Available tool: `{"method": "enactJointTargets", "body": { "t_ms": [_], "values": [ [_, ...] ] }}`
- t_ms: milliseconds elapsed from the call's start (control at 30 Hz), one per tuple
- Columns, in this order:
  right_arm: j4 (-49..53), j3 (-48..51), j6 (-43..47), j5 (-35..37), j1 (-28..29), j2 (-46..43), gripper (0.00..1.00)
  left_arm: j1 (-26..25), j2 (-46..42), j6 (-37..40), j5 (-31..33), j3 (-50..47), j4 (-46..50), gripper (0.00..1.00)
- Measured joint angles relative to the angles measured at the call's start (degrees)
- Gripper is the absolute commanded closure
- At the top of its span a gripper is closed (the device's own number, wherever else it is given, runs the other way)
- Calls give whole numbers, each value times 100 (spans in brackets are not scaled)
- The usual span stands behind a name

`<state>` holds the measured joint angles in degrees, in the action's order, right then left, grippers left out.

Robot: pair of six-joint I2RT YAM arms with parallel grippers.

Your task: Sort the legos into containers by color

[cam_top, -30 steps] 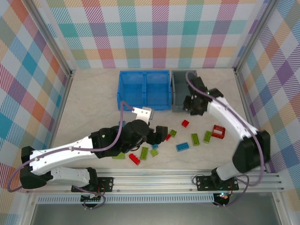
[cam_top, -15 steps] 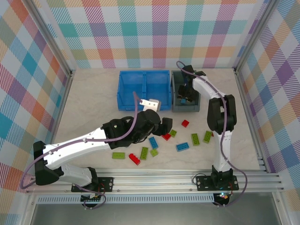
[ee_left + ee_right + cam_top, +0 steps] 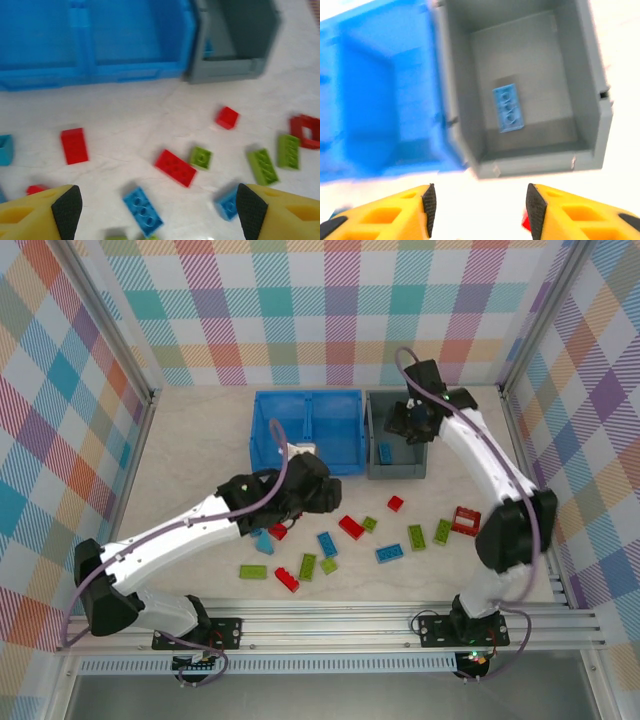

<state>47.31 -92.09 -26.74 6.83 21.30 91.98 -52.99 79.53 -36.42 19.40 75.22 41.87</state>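
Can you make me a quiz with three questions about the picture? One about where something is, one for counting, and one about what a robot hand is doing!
1. In the top view, which side of the blue bin is the grey bin on?
A. left
B. right
C. in front

2. How many bricks lie in the grey bin?
A. none
B. one
C. three

3. The right gripper is:
A. shut on a red brick
B. shut on a green brick
C. open and empty

Answers:
1 B, the two bins stand side by side, with the grey one on the right.
2 B, one light blue lego lies flat on its floor.
3 C, its jaws stand apart above the grey bin with nothing between them.
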Motion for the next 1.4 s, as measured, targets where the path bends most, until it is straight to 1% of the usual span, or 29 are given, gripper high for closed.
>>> {"method": "enactJointTargets", "body": {
  "t_ms": [67, 167, 267, 333, 400, 500, 567, 733, 867, 933, 1067, 1200, 1300, 1400],
  "values": [
    [-363, 855, 61, -103, 468, -970, 37, 343, 162, 0, -195, -149, 17, 18],
    [-990, 2358, 107, -378, 1427, -2415, 29, 785, 527, 42, -466, -448, -11, 17],
    [-1346, 3550, 17, -538, 2284, -3423, 27, 1119, 992, 149, -754, -675, -140, 17],
    [-1436, 4087, -96, -487, 2767, -3814, 27, 1298, 1318, 238, -870, -715, -219, 18],
    [-1429, 4393, -254, -361, 3233, -4015, 27, 1440, 1657, 345, -940, -715, -358, 20],
    [-1427, 4533, -470, -166, 3628, -4127, 28, 1576, 2079, 494, -1010, -713, -544, 26],
    [-1451, 4535, -586, -61, 3733, -4159, 28, 1624, 2288, 590, -1073, -713, -678, 30],
    [-1491, 4533, -732, 111, 3783, -4148, 29, 1711, 2702, 767, -1152, -680, -938, 47],
    [-1508, 4524, -761, 162, 3783, -4017, 30, 1720, 2820, 872, -1119, -678, -1014, 61],
    [-1521, 4524, -793, 175, 3794, -3950, 31, 1720, 2820, 903, -1102, -678, -1054, 65],
    [-1572, 4524, -831, 173, 3799, -3919, 32, 1720, 2728, 931, -1082, -678, -1075, 66],
    [-1853, 4522, -817, 173, 3801, -3893, 32, 1751, 2297, 968, -973, -518, -763, 67],
    [-2225, 4474, -730, 203, 3836, -3720, 32, 1884, 2127, 1086, -925, 31, -485, 67],
    [-2553, 4319, -651, 306, 3858, -3425, 32, 2162, 2155, 1239, -874, 695, -321, 67]
  ]
}}
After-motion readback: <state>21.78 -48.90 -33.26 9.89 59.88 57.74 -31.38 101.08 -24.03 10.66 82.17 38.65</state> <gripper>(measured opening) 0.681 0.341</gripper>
